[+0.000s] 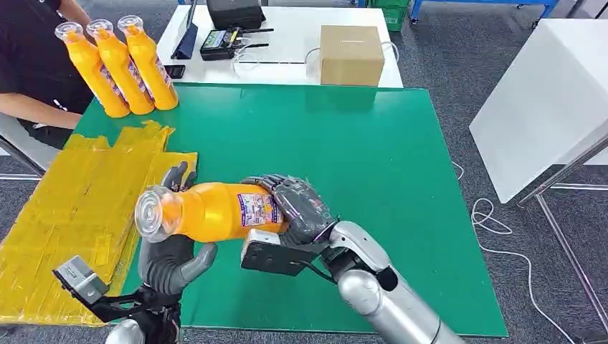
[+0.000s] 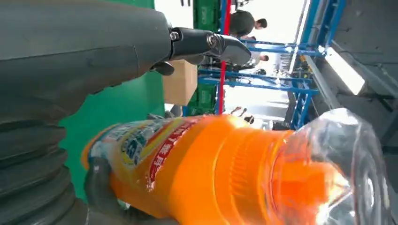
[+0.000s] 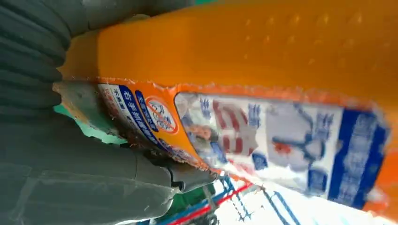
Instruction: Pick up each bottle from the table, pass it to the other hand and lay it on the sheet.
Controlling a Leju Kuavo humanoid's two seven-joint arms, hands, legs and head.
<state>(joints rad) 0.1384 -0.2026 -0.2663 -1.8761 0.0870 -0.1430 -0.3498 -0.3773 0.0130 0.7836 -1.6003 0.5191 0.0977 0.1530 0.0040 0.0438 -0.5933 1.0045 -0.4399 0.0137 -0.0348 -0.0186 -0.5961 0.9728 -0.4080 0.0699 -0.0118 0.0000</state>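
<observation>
Silver arms, dark grey robot hand [image 1: 301, 208]

Three bottles [image 1: 118, 68] behind sheet [image 1: 64, 222] at mat's [image 1: 373, 179] left, box [image 1: 350, 54] behind mat

Orange bottle [image 1: 208, 211] lying sideways above green mat, three upright bottles [image 1: 118, 66] far-left, yellow sheet [image 1: 64, 215]

The held bottle [image 1: 208, 211] is glossy orange plastic with a clear plastic cap and a printed paper-like label. The sheet [image 1: 72, 215] is yellow, wrinkled and shiny. The table mat [image 1: 373, 165] is green and matt. The box [image 1: 350, 54] is matt brown cardboard. The right arm [image 1: 387, 301] is smooth silver metal.
</observation>
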